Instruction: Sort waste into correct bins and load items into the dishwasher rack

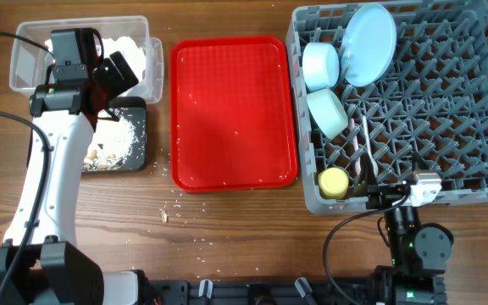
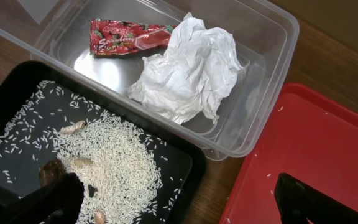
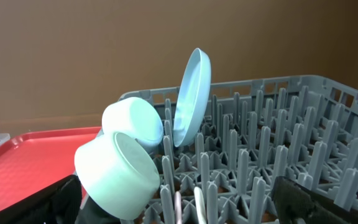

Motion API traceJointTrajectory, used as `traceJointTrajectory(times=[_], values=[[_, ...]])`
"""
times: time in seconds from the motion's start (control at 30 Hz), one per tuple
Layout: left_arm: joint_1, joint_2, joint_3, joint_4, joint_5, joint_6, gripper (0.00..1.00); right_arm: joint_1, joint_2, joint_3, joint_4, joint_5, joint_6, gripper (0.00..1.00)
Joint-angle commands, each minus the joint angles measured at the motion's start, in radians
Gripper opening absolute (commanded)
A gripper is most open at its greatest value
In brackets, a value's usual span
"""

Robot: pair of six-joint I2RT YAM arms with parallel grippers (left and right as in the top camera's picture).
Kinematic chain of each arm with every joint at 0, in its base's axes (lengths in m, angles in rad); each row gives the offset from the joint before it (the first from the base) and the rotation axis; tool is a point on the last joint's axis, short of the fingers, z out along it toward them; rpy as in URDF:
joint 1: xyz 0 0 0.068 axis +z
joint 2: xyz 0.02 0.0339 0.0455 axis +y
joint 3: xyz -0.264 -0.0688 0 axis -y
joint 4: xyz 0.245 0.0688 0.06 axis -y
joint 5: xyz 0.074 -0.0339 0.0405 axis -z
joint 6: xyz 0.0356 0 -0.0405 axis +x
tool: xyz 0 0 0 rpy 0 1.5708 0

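The red snack wrapper [image 2: 126, 36] and the crumpled white tissue [image 2: 188, 68] lie in the clear tub [image 2: 272, 37]. Rice scraps with brown bits [image 2: 104, 155] lie in the black tray [image 2: 5, 112]. My left gripper [image 2: 179, 208] is open and empty above the tray's right edge; overhead it [image 1: 113, 76] hangs over both bins. The grey rack [image 1: 447, 110] holds the pale blue plate [image 1: 369, 42], blue bowl [image 1: 320, 66], green bowl [image 1: 327, 112], yellow cup [image 1: 335, 182], and fork and spoon [image 1: 364, 157]. My right gripper [image 3: 185, 211] is open and empty at the rack's front edge.
The flat red serving tray [image 1: 231, 110] lies between the bins and the rack, with a few rice grains on it. Some crumbs [image 1: 166, 216] lie on the wooden table in front of it. The left arm's white link stretches along the table's left side.
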Motion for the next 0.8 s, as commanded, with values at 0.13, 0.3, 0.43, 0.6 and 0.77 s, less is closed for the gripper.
traceJointTrajectory(times=[0.13,0.3,0.43,0.6,0.77], values=[[0.003,-0.004,0.011,0.003,-0.009,-0.009,1.00,-0.003,0.001,-0.003,0.002,0.005,0.011,1.00],[0.003,-0.004,0.011,0.003,-0.009,-0.009,1.00,-0.003,0.001,-0.003,0.002,0.005,0.011,1.00],[0.003,-0.005,0.011,-0.004,-0.019,-0.009,1.00,-0.003,0.001,-0.003,0.002,0.005,0.011,1.00],[0.037,-0.169,-0.066,0.079,-0.064,-0.005,1.00,-0.003,0.001,-0.003,0.002,0.005,0.011,1.00],[0.113,-0.525,-0.396,0.364,0.220,0.158,1.00,-0.003,0.001,-0.003,0.002,0.005,0.011,1.00]])
